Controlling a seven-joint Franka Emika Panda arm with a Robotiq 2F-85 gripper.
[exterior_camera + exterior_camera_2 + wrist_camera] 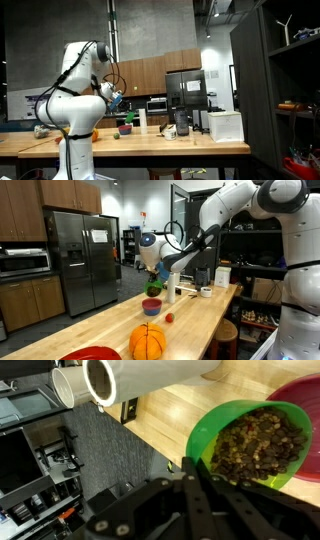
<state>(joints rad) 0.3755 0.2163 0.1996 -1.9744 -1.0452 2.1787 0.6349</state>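
My gripper (195, 472) is shut on the rim of a green bowl (250, 445) filled with brown crumbly pieces. It holds the bowl tilted in the air, as an exterior view (155, 287) shows, just above a red-lined bowl (151, 306) standing on the wooden counter (205, 320). The red bowl's rim shows behind the green bowl in the wrist view (302, 398). In an exterior view the gripper (116, 98) hangs over that bowl (125, 129).
A white paper towel roll (140, 380) stands upright close by (173, 288). An orange pumpkin-like ball (147, 341), a red plate (90, 354), a small red object (169, 318), a white cup (206, 292) and a white box (226, 125) sit on the counter.
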